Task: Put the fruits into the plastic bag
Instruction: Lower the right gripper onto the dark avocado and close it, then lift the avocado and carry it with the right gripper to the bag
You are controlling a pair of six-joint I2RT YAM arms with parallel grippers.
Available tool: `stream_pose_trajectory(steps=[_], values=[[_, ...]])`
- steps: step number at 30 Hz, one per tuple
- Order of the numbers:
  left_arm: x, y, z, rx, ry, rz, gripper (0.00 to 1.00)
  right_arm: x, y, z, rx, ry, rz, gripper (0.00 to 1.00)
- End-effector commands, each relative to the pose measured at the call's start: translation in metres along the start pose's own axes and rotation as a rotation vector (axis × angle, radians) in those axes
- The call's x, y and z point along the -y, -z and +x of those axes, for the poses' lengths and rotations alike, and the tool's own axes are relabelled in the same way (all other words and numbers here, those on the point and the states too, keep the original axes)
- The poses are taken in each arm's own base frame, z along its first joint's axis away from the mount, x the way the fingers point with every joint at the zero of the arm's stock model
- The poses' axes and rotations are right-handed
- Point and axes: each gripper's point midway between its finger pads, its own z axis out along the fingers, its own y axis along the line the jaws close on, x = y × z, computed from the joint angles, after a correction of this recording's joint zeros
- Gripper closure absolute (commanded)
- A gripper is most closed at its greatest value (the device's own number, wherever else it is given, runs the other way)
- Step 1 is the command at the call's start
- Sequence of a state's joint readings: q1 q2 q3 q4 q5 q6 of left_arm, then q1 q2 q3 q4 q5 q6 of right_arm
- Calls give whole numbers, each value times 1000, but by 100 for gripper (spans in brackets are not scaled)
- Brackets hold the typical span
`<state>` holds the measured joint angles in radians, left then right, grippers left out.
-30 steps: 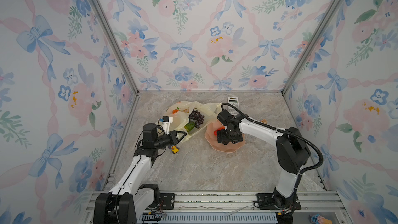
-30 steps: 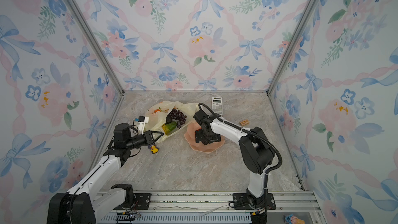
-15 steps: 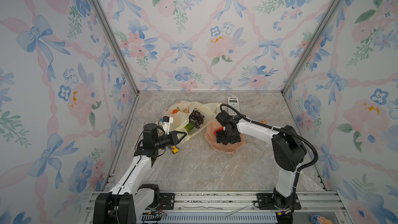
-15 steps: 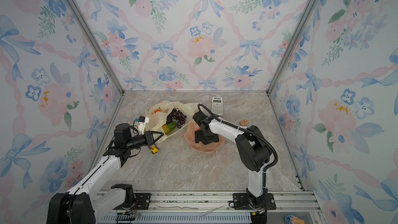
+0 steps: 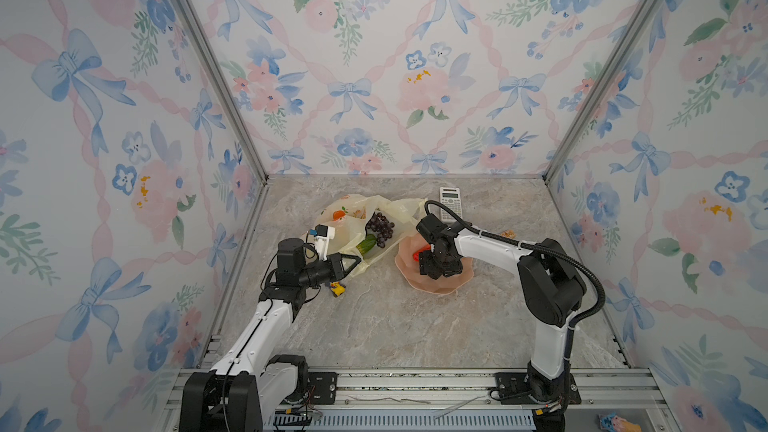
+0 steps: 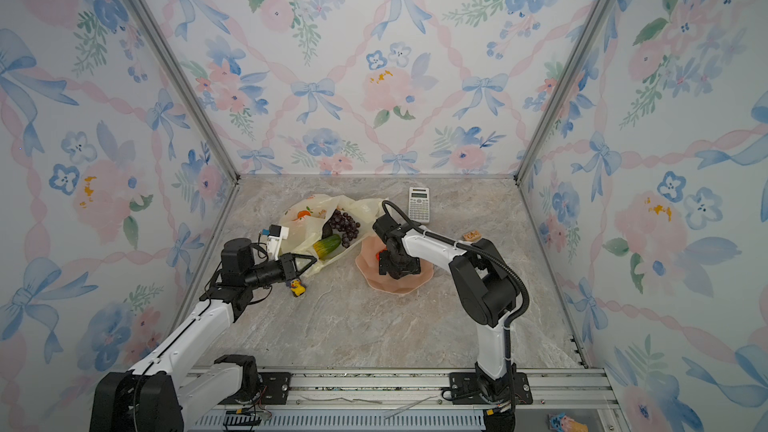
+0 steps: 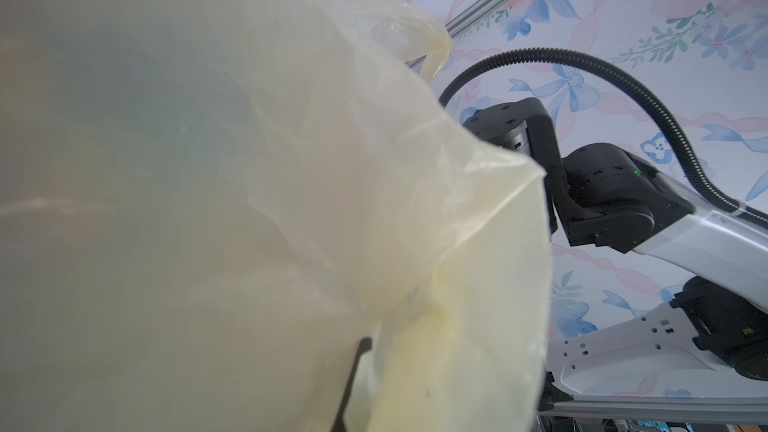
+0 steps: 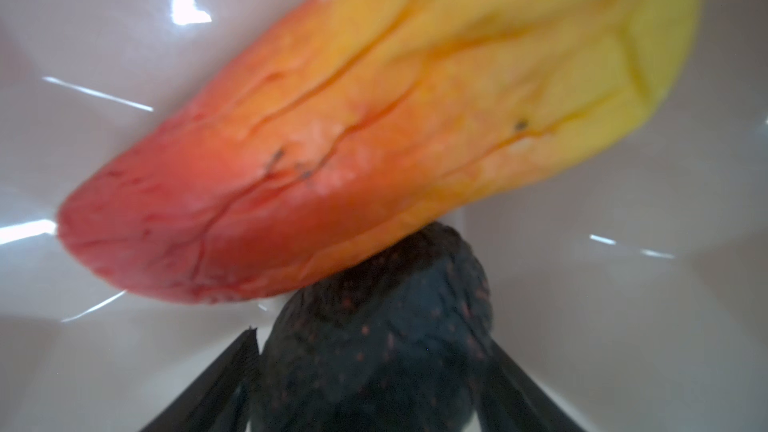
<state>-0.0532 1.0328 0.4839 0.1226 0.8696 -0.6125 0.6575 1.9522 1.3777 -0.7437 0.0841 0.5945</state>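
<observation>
Right fingers (image 8: 216, 384) narrowed around dark avocado (image 8: 374, 347); left fingers (image 7: 352, 380) pinch bag (image 5: 399, 211).

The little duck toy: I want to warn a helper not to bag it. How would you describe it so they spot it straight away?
On the marble table, find the pale-yellow plastic bag, whose near corner the left gripper pinches. Just in front of that gripper, on bare marble, sits the duck toy: tiny, yellow with blue, loose outside the bag.
</observation>
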Motion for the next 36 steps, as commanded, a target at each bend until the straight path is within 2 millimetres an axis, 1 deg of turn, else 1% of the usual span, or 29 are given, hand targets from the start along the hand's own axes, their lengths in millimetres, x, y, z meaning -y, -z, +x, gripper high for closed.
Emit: stream_pose_trajectory(steps=[1,7,13,17,22,29,33,36], values=[[3,1,0,2,-36,-4,100,10,-6,-3,3,-4,41,21],[3,0,0,0,-37,-3,100,13,-7,-7,18,-9,47,24],[3,0,1,-2,-38,-3,100,10,-9,-11,30,-7,37,31],[4,-1,1,-4,-37,-4,100,10,-6,-12,36,-7,33,36],[4,-1,1,-3,-40,-4,100,14,1,-10,48,-9,39,43],[4,0,0,2,-44,-6,100,20,20,-3,81,-24,31,45],[4,0,1,1,-44,-5,100,25,39,3,117,-37,20,46],[5,0,0,1,-44,-4,100,28,60,8,152,-35,1,46]])
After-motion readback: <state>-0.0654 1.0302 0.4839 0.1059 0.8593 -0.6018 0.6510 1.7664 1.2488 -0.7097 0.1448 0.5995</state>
